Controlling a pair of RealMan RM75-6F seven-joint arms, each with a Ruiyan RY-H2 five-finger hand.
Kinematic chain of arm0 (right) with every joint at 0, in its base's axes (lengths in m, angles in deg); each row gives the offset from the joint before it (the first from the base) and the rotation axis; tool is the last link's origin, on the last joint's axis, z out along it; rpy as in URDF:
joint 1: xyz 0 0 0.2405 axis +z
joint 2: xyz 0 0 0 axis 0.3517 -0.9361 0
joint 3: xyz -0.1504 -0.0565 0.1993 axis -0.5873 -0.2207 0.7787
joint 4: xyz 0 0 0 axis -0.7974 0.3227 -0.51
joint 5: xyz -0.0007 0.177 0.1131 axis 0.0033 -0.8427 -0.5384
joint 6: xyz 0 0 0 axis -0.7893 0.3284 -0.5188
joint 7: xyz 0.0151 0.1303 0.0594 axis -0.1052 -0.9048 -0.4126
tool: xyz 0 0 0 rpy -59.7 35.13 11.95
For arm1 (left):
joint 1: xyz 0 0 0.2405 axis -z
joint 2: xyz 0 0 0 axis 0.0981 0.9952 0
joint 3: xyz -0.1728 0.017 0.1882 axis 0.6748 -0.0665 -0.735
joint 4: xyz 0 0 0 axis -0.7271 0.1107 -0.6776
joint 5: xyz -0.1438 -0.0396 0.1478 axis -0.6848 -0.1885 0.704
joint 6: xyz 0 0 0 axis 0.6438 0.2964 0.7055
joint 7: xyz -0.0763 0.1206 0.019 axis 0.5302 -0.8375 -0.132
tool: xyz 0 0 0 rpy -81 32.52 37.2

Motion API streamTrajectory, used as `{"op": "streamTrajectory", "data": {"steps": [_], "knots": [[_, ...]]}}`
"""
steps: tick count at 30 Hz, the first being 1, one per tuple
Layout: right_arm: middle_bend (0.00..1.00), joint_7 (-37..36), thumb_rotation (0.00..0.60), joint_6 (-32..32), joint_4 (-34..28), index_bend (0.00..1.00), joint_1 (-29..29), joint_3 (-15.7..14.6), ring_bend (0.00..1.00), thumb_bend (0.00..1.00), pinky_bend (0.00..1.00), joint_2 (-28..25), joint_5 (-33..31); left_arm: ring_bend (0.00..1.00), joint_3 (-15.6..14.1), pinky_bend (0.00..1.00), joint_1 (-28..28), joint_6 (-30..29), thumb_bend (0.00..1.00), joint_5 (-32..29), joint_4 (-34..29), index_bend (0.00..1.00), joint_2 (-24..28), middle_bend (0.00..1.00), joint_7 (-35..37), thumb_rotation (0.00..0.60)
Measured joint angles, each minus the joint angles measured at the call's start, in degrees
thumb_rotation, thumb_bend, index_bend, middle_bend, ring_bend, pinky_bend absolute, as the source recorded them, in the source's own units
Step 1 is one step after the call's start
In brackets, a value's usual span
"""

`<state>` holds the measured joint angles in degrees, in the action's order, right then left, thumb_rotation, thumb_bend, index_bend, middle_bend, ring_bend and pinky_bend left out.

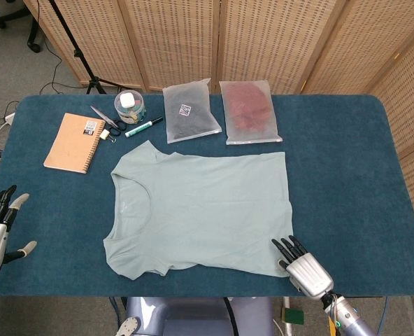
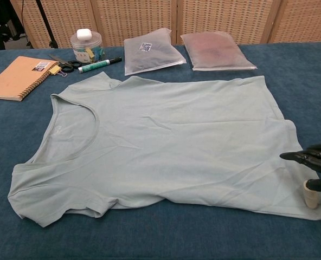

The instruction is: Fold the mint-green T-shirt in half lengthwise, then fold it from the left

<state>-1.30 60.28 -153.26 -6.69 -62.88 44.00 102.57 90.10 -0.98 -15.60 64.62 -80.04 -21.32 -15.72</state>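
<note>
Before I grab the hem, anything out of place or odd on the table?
Nothing stands out. The mint-green T-shirt lies flat and unfolded, only lightly wrinkled, with the near sleeve slightly bunched. The right hand sits at its near hem corner.

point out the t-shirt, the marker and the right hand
t-shirt [image 1: 207,203], head view, middle of the chest panel
marker [image 2: 99,65], chest view, middle of the barrel
right hand [image 1: 303,266], head view, back of the hand
</note>
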Motion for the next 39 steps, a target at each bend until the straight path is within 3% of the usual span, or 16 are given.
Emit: {"op": "streamTrajectory", "data": {"steps": [7, 15, 24, 29, 34, 39], "knots": [[0.00, 0.5, 0.600, 0.3, 1.2, 0.47, 0.2, 0.2, 0.00, 0.47, 0.00, 0.8, -0.2, 0.00, 0.0, 0.00, 0.1, 0.1, 0.00, -0.1, 0.0, 0.00, -0.1, 0.00, -0.1, 0.600], [0.00, 0.1, 0.600, 1.4, 2.8, 0.63, 0.3, 0.3, 0.00, 0.47, 0.00, 1.7, 0.0, 0.00, 0.0, 0.00, 0.1, 0.2, 0.00, -0.2, 0.0, 0.00, -0.2, 0.00, -0.4, 0.600], [0.00, -2.7, 0.600, 4.3, 6.0, 0.64, 0.4, 0.2, 0.00, 0.50, 0.00, 3.1, 1.3, 0.00, -0.2, 0.00, 0.2, 0.3, 0.00, 0.5, 0.3, 0.00, -0.4, 0.00, -0.6, 0.600], [0.00, -4.1, 0.600, 5.7, 6.6, 0.64, 0.5, 0.3, 0.00, 0.51, 0.00, 3.3, 1.7, 0.00, -1.1, 0.00, 0.8, 0.1, 0.04, 4.3, 2.9, 0.01, -1.6, 0.00, -0.2, 0.600], [0.00, -5.2, 0.600, 6.6, 6.0, 0.64, 0.6, 0.2, 0.00, 0.51, 0.00, 2.7, 1.8, 0.00, -3.0, 0.00, 2.1, 0.2, 0.13, 9.9, 8.3, 0.28, -4.2, 0.00, 1.4, 0.600], [0.00, -5.7, 0.600, 7.0, 5.5, 0.64, 0.7, 0.3, 0.00, 0.52, 0.00, 2.2, 1.6, 0.00, -5.4, 0.00, 3.5, -0.6, 0.16, 16.1, 17.3, 0.42, -8.6, 0.00, 5.0, 0.600]]}}
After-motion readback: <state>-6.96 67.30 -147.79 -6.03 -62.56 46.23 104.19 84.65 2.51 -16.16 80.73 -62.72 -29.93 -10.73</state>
